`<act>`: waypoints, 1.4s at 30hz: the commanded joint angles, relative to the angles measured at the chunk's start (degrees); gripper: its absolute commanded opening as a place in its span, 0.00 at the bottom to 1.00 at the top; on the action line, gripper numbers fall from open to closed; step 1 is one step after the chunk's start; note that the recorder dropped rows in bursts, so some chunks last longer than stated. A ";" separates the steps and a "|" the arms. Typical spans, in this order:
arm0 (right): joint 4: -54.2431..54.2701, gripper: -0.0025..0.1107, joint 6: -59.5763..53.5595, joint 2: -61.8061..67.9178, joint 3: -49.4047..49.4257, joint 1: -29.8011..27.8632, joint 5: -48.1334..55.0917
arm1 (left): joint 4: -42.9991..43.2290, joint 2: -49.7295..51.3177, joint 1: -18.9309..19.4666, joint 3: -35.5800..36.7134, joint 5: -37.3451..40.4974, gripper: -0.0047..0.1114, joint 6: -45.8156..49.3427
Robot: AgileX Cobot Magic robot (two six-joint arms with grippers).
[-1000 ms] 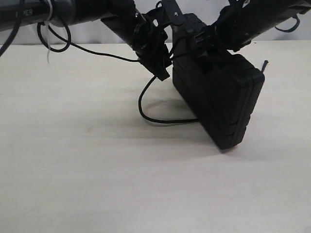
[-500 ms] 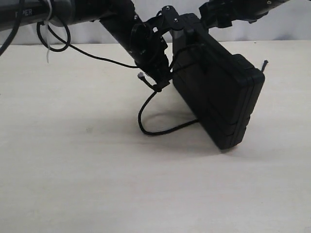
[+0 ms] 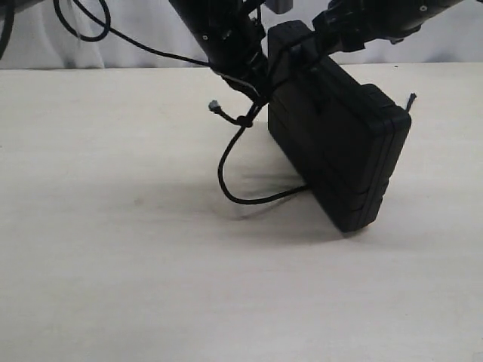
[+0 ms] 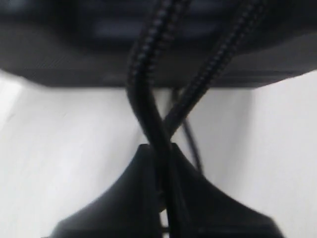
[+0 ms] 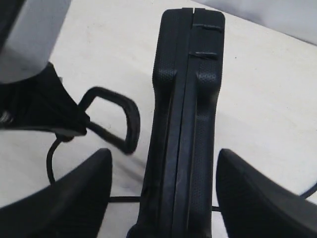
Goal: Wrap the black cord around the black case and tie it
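Exterior view: the black cord (image 3: 223, 170) is thin, limp braided rope. It sags in a loose loop from the left gripper (image 3: 253, 89) down to the table (image 3: 113, 264) beside the black case (image 3: 339, 151), then runs in against the foot of the case. It probably weighs almost nothing, kinks easily and slides through smooth pads, so a pinch close to the crossing looks best.

In the left wrist view two strands cross just off the case and run between that claw's fingers (image 4: 124, 198), which are clamped on them. A short knotted tip (image 3: 216, 107) sticks out on the side away from the case, and a frayed tip (image 3: 411, 98) shows past its far upper corner.

The case is rigid, bulky plastic, standing tilted on one edge and likely to tip. The right gripper (image 3: 317, 47) sits at its top edge, jaws spread to either side with gaps showing, not squeezing.

A smooth arm cable (image 3: 151, 49) hangs near the case and could snag.
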 commanded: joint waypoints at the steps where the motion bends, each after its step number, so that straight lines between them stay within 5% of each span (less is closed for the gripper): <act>1: -2.84 0.54 2.57 -0.56 -0.11 0.24 0.82 | 9.03 3.12 -0.43 -0.35 0.75 0.04 -8.99; 8: -8.68 0.54 6.39 -1.53 0.32 -0.41 5.65 | 10.94 4.40 -5.41 -2.27 0.75 0.04 -7.92; 18: -4.63 0.54 0.61 -4.04 4.96 -0.28 9.21 | 7.35 4.40 -5.40 -2.42 0.75 0.04 -8.73; 24: -9.85 0.69 5.13 -6.09 8.34 -0.28 6.76 | 7.35 4.40 -5.40 -2.42 0.75 0.04 -8.73; 38: -4.42 0.69 0.41 -4.43 11.15 -0.16 4.64 | 7.49 4.40 -4.15 -2.42 0.75 0.04 -9.20; 42: -5.30 0.62 0.57 -3.83 12.05 -0.16 4.12 | 5.84 3.85 -2.48 -2.42 0.75 0.04 -10.11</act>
